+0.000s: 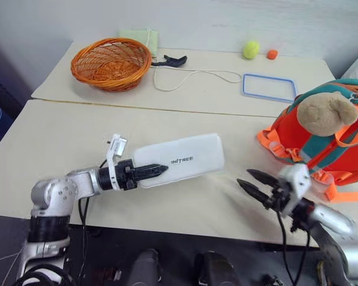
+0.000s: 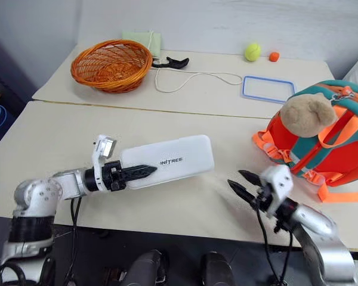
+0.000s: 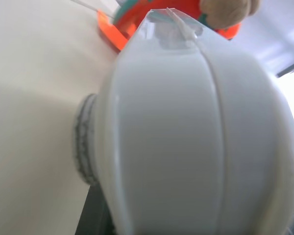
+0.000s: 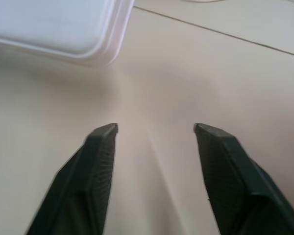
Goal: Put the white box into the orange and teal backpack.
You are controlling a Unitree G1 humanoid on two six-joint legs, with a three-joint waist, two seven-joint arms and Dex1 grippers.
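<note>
Now the left gripper [image 1: 158, 170] is clamping one end of the flat white plastic box [image 1: 182, 159] above the beige table [image 1: 59, 143] — long axis level, pointing toward the orange and teal backpack [image 1: 340, 146]; the right gripper [image 4: 154, 129] is gaping empty.

The white box [image 1: 182, 156] is a flat, elongated plastic case with rounded corners and small dark lettering on its lid. It is gripped at one short end by the left end effector [image 1: 157, 170] and juts out level from it above the counter [image 1: 53, 143], its free end toward the right end effector [image 1: 250, 180], just apart from it. The orange and teal backpack [image 1: 340, 149] stands on the counter just beyond the right end effector, orange straps spilling forward, a tan plush toy [image 1: 327, 111] on its front.
</note>
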